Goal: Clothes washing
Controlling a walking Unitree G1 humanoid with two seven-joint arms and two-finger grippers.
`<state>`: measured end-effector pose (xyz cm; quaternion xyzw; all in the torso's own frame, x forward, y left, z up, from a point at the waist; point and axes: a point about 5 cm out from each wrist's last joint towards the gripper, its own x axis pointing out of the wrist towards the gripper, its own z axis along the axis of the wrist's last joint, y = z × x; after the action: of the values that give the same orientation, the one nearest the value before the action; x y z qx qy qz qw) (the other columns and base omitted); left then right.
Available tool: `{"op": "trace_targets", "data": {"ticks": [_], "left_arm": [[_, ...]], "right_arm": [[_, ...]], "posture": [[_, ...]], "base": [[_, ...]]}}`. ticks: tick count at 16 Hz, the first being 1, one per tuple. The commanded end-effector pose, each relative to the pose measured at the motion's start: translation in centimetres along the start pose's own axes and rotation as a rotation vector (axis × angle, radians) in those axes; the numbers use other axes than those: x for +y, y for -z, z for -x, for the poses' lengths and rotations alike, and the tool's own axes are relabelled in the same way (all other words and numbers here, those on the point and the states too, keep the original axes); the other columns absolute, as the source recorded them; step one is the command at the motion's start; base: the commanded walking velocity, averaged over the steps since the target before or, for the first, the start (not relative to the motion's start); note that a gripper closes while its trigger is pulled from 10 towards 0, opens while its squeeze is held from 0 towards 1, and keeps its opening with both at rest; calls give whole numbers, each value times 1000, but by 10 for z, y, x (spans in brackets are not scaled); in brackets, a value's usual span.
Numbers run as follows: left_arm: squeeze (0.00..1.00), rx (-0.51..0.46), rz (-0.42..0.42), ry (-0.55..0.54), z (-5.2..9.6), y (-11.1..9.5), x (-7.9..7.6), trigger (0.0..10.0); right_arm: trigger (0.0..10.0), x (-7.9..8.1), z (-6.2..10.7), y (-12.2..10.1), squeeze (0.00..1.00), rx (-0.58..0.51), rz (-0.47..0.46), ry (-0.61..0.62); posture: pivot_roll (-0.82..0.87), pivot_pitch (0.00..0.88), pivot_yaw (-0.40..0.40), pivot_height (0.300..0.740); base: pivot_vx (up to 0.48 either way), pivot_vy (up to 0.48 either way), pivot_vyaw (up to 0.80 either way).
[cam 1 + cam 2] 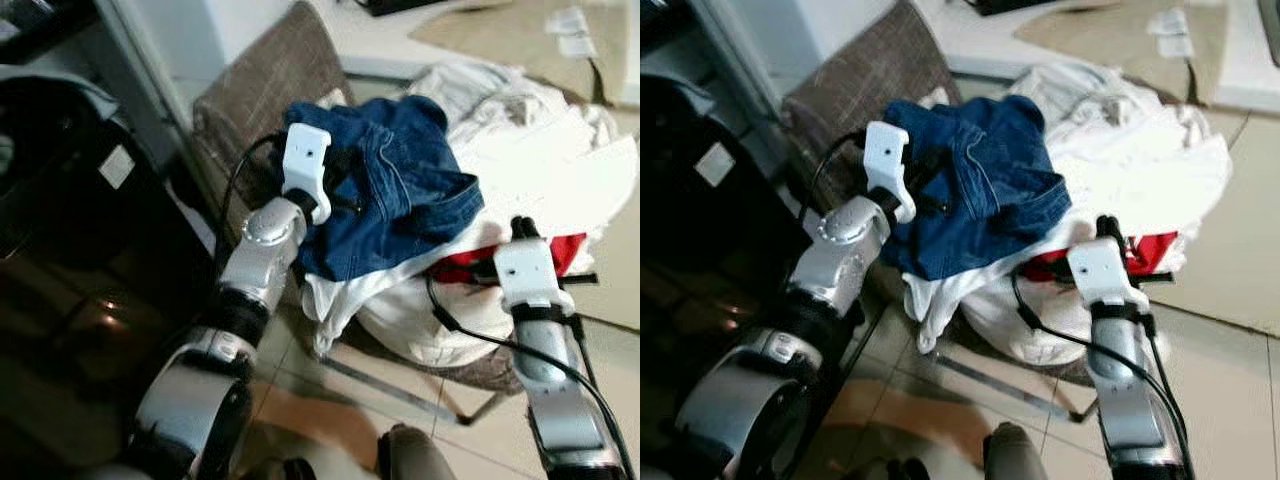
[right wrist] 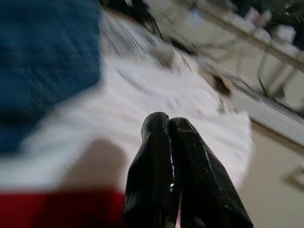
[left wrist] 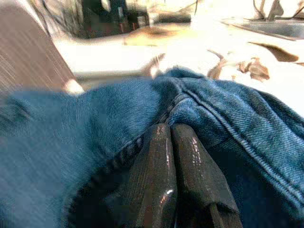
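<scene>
Left gripper (image 3: 168, 130) pinched together against jeans (image 1: 400, 185), no fold visibly caught; right gripper (image 2: 168, 122) closed, empty, above white laundry (image 1: 540, 165); risk: denim slips free on lift, pile slides off chair (image 1: 270, 75)

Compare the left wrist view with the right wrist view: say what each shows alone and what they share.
Left wrist view alone: the left hand, fingers together, pressed against a seam of the blue jeans, with a brown chair back beside them.

Right wrist view alone: the right hand, fingers together, above the white laundry and a red garment.

Shared: the jeans and the pale counter behind.
</scene>
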<state>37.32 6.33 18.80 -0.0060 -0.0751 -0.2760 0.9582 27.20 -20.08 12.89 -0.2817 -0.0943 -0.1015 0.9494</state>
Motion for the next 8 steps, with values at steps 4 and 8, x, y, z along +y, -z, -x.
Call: {"op": "trace_targets", "data": {"ticks": [4, 8], "left_arm": [[0, -30, -102, 11, 14, -17, 9, 0], [1000, -20, -324, 22, 22, -23, 8, 3490]], "right_arm": [[10000, 16, -6, -2, 0, -26, -26, -71], [10000, 19, -11, -6, 0, -47, -33, -83]], "posture": [[-111, 35, 65, 723], [-107, 37, 60, 723]], "base": [[0, 0, 0], [0, 0, 0]]}}
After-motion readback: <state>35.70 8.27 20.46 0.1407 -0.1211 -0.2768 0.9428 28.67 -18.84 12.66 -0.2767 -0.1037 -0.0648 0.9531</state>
